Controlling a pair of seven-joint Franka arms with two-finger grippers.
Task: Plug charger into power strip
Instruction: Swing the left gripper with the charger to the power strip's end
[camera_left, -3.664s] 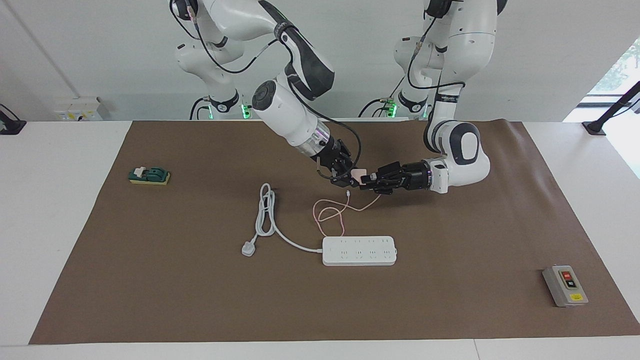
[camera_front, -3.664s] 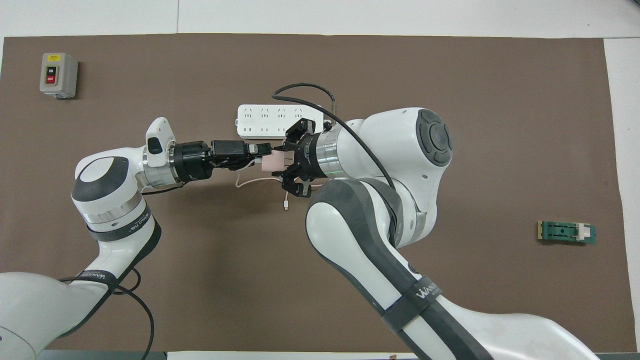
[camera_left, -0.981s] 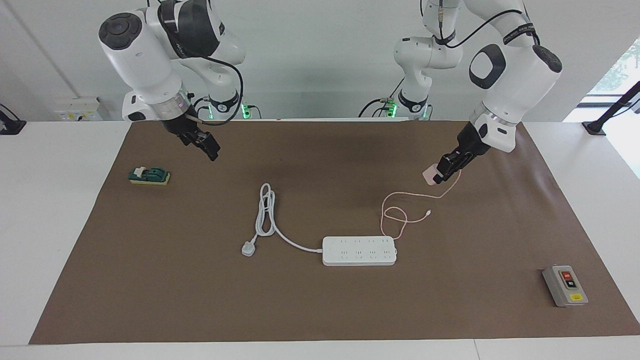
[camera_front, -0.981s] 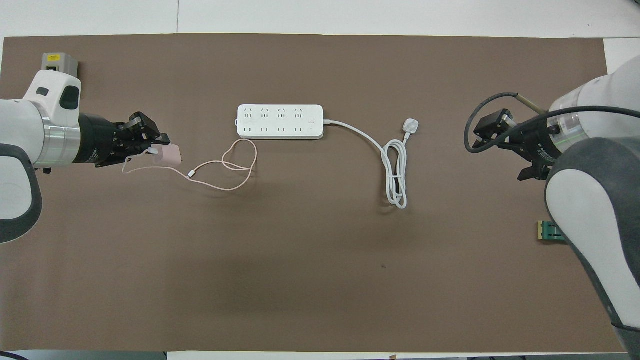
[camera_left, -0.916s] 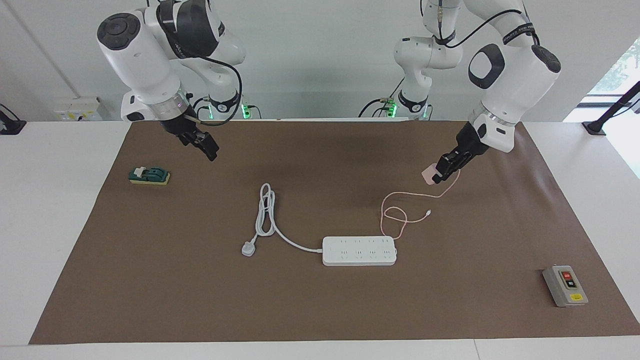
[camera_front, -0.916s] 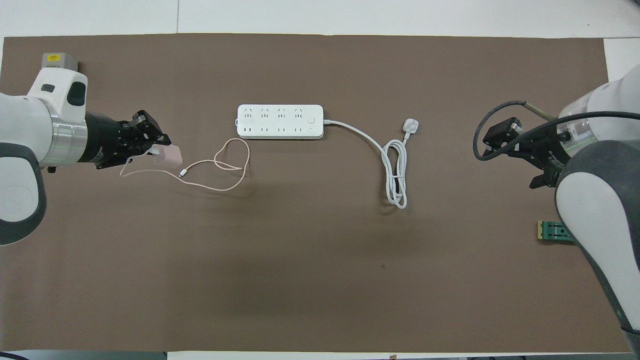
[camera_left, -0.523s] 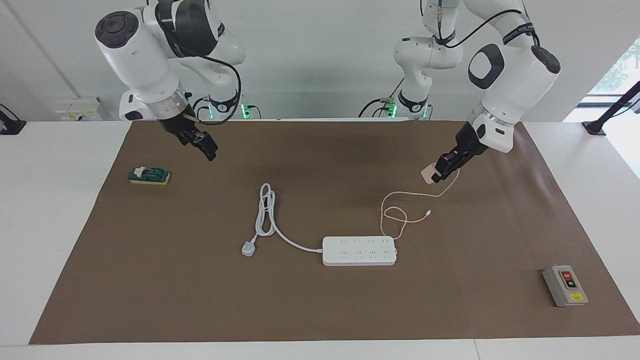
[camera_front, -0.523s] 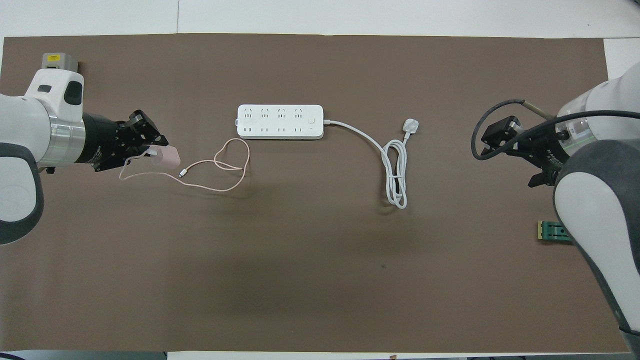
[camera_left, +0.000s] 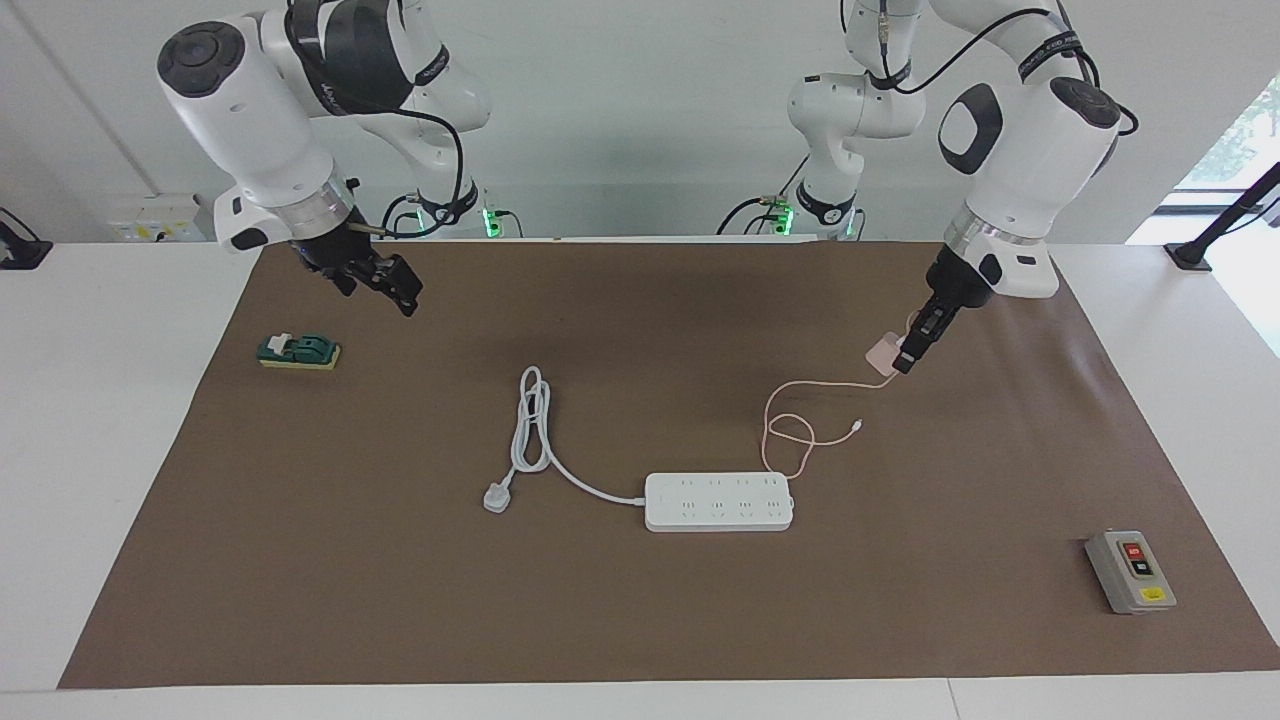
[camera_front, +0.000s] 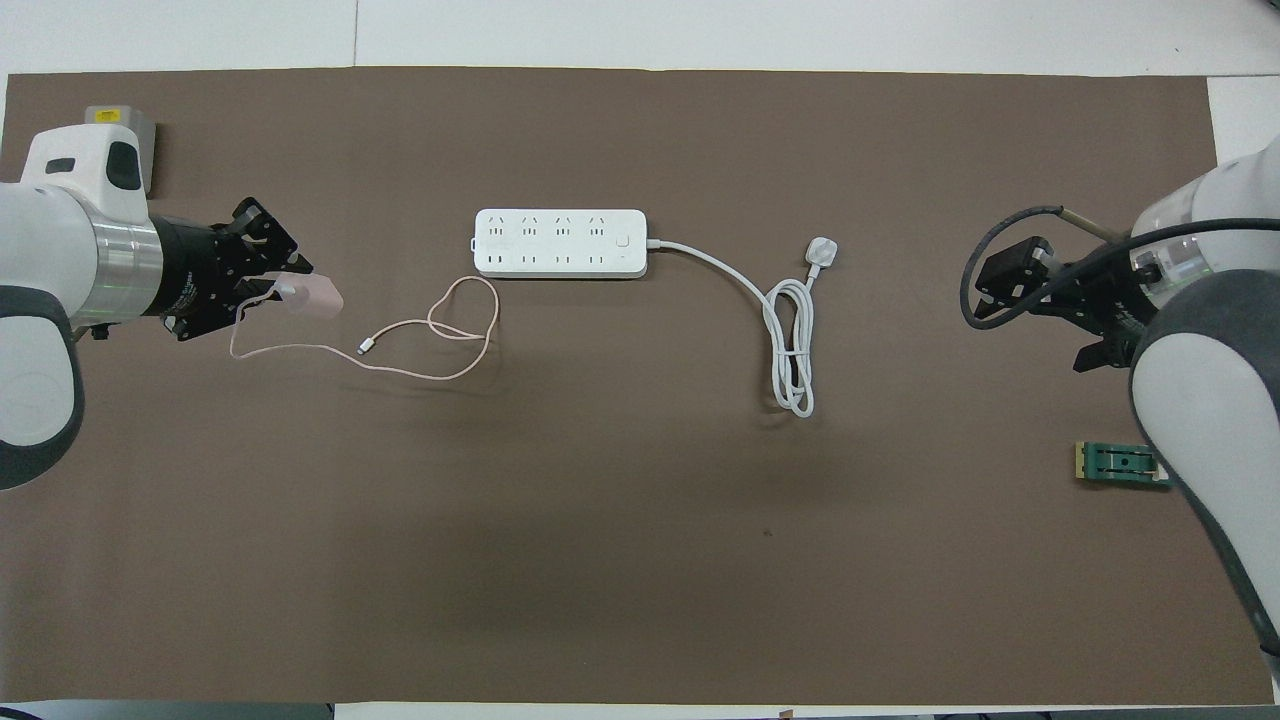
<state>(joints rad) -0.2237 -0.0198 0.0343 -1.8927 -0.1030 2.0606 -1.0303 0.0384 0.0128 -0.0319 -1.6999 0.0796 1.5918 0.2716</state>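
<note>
Left gripper (camera_left: 903, 361) is clamped on the charger (camera_left: 882, 352); right gripper (camera_left: 400, 289) waits open. I'd turn the prongs down first, then lower straight over the power strip (camera_left: 718, 501), cable trailing clear.

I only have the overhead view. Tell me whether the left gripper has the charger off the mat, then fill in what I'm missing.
Observer: It does. In the facing view the left gripper is shut on the charger and holds it in the air. The cable trails down onto the mat.
Operator: Report the right gripper's height.
Observer: The right gripper hangs above the mat, open and empty, waiting.
Operator: Check the box under my left wrist.
Observer: The grey box shows whole here, with one red and one black button on top.
</note>
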